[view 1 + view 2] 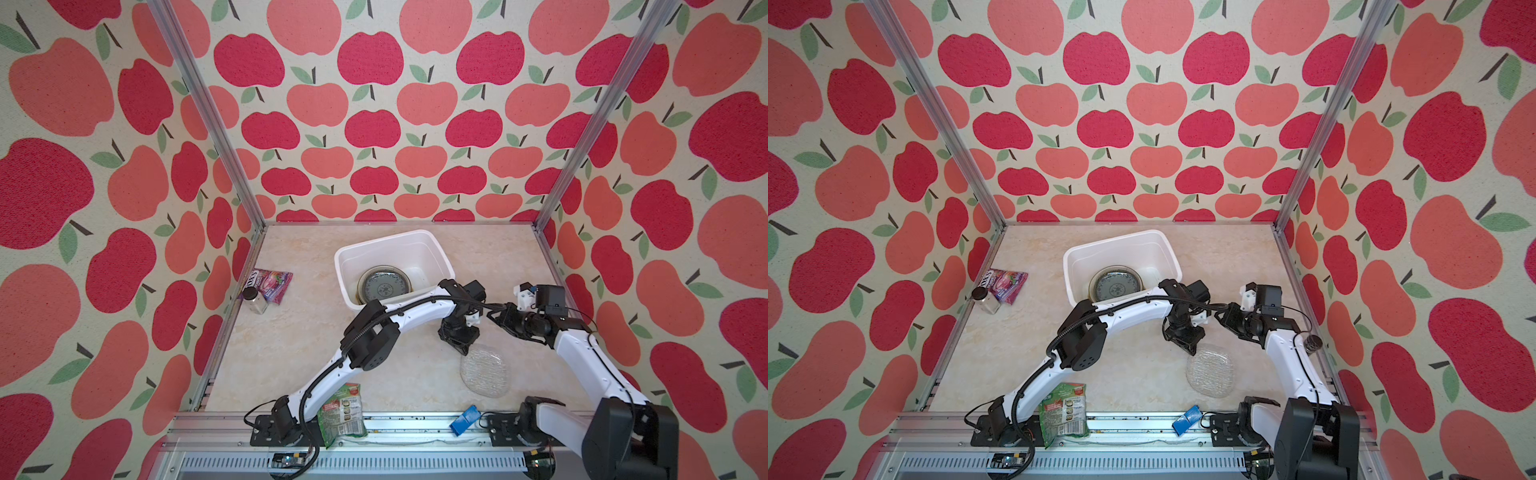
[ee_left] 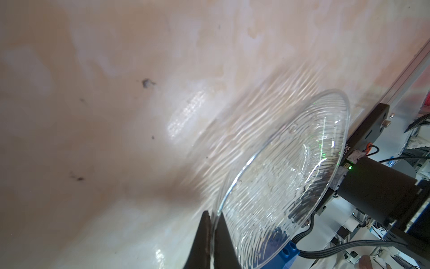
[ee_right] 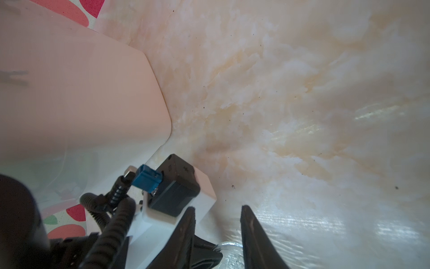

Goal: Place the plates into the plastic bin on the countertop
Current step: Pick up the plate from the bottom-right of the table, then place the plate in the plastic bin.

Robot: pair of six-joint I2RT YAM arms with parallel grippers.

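Rim of clear glass plate (image 1: 485,374) being pinched by left gripper (image 2: 213,216), jaws clamping tight: flat plate offering only edge. Plate sitting on countertop (image 1: 299,332), near plastic bin (image 1: 339,270), not inside. Right gripper (image 3: 217,207) hovering partly parted, holding nothing.

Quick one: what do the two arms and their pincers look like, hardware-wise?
The left arm and right arm have white shells with black joint housings. A black ribbed cable runs along the left arm. The left pincer and right pincer each have two dark, tapered fingers.
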